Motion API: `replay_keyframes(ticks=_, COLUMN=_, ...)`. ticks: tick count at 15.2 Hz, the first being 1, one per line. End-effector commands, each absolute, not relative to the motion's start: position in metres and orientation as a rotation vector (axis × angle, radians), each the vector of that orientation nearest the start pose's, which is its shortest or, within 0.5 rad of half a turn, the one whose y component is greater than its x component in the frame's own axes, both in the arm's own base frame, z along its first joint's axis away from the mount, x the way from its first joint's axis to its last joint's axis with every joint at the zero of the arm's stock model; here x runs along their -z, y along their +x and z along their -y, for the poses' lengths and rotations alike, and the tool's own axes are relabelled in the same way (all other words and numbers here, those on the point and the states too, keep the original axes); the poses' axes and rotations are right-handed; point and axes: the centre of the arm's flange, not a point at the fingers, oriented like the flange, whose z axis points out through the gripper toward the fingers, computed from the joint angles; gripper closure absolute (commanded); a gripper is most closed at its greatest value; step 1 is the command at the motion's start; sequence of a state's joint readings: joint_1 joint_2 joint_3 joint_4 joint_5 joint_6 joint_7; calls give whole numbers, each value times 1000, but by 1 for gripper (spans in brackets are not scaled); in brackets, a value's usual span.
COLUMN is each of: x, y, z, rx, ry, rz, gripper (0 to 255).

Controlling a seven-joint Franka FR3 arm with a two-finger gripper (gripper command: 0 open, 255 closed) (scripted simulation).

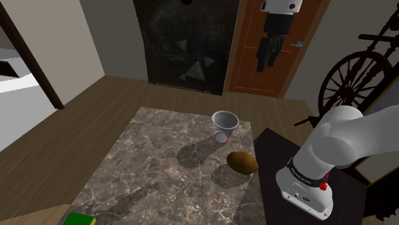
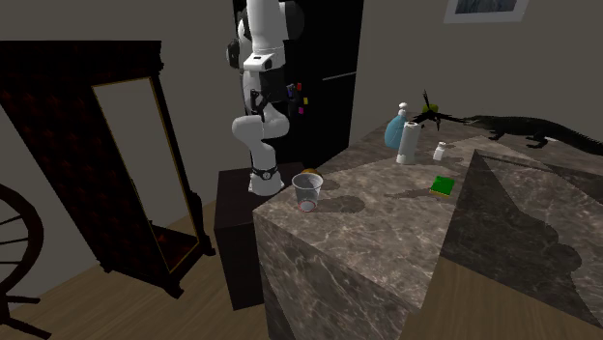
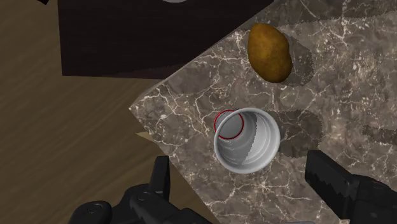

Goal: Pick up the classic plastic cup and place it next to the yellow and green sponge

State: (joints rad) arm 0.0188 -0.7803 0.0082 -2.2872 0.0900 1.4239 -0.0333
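The cup [image 1: 224, 126] is pale grey and ribbed, with a red ring at its base, and stands upright near the marble counter's [image 1: 153, 160] far edge. My gripper [image 1: 268, 61] hangs high above it, in front of the brown door. In the wrist view my gripper [image 3: 239, 167] is open, its black fingers [image 3: 331, 181] set wide apart, and far below them I look down into the cup [image 3: 247, 140]. Nothing is held. The green and yellow sponge [image 1: 80, 220] lies at the counter's near corner. In the second exterior view the sponge [image 2: 444, 185] lies well to the right of the cup [image 2: 307, 191].
A brown potato [image 1: 242, 162] lies between the cup and my dark stand [image 1: 288, 160]. A blue bottle [image 2: 395, 129], a white roll [image 2: 410, 143], a small shaker [image 2: 440, 151] and a dark lizard figure [image 2: 527, 128] sit at the counter's far end. The counter edge [image 3: 137, 108] drops to wooden floor beside the cup.
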Motion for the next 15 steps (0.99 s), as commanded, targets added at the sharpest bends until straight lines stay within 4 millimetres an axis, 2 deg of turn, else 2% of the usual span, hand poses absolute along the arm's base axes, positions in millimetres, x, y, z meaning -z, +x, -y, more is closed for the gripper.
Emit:
replay_keyframes(ticks=1, x=-609, y=293, z=-19, rx=-126, ry=-3053, rz=103, gripper=0)
replay_keyframes(ticks=15, x=-435, y=342, z=-42, rx=-53, ry=-2975, rz=73, gripper=0)
